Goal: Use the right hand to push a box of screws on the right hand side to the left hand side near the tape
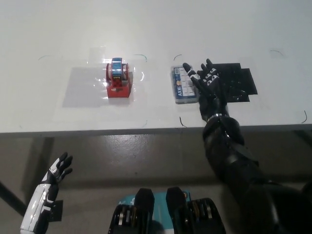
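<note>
You are looking down at a white table (156, 29), which is filling the upper half of the view; its front edge is running straight across from left to right. A clear film patch (80, 87) is lying near the left of the front edge, catching glare. A black mat (239, 80) is lying toward the right edge. Thin pen marks (181, 122) are dotting the top. Grey-brown floor (146, 156) is showing below the front edge, with a dark table leg (9, 202) crossing the lower left corner.
</note>
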